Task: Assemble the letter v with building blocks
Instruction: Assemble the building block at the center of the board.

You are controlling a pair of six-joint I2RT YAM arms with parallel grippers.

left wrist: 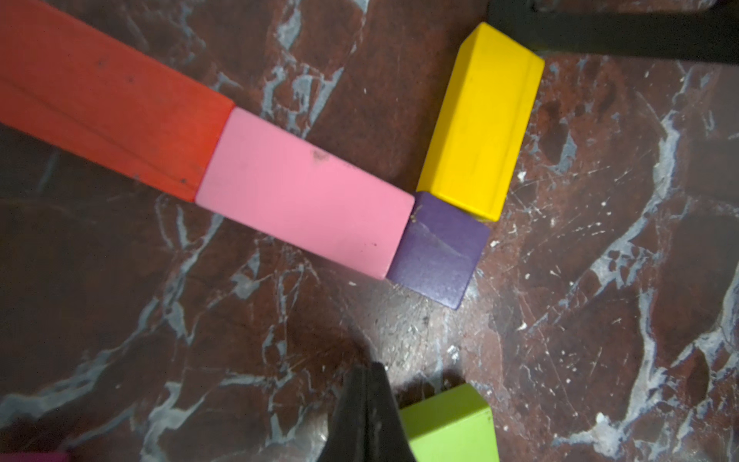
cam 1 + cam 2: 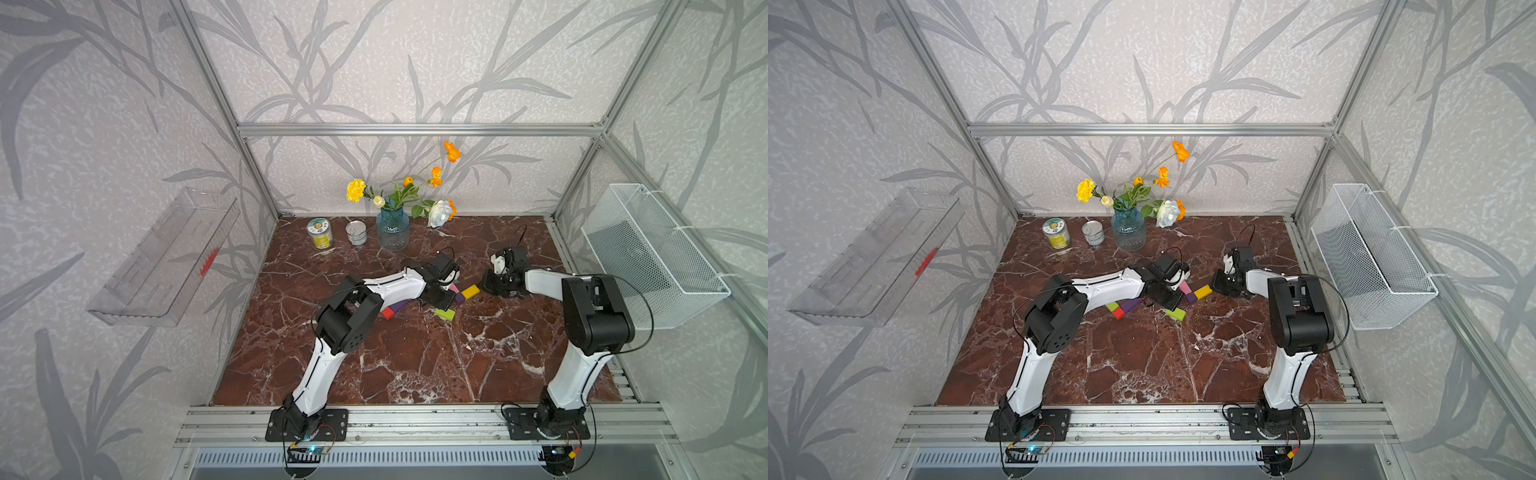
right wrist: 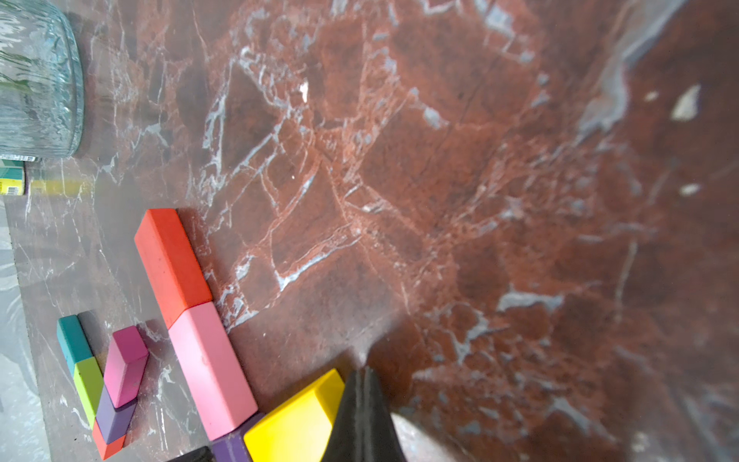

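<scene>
Red bar (image 1: 108, 100), pink bar (image 1: 304, 192) and purple cube (image 1: 438, 248) lie end to end in a line. A yellow bar (image 1: 480, 120) angles off from the cube. My left gripper (image 1: 370, 368) is shut and empty, its tips beside a lime green block (image 1: 452, 424). My right gripper (image 3: 364, 370) is shut and empty against the yellow bar's (image 3: 296, 420) outer end. Farther left, teal (image 3: 72, 340), lime (image 3: 90, 384), magenta (image 3: 126, 364) and purple (image 3: 114, 420) bars and a red cube (image 3: 106, 446) cluster. In both top views the grippers (image 2: 446, 306) (image 2: 484, 286) flank the yellow bar (image 2: 1202, 293).
A blue glass vase (image 2: 392, 228) with flowers and two cans (image 2: 320, 233) (image 2: 356, 232) stand at the back of the marble table (image 2: 415, 365). A white wire basket (image 2: 652, 253) hangs on the right wall and a clear tray (image 2: 166, 257) on the left wall.
</scene>
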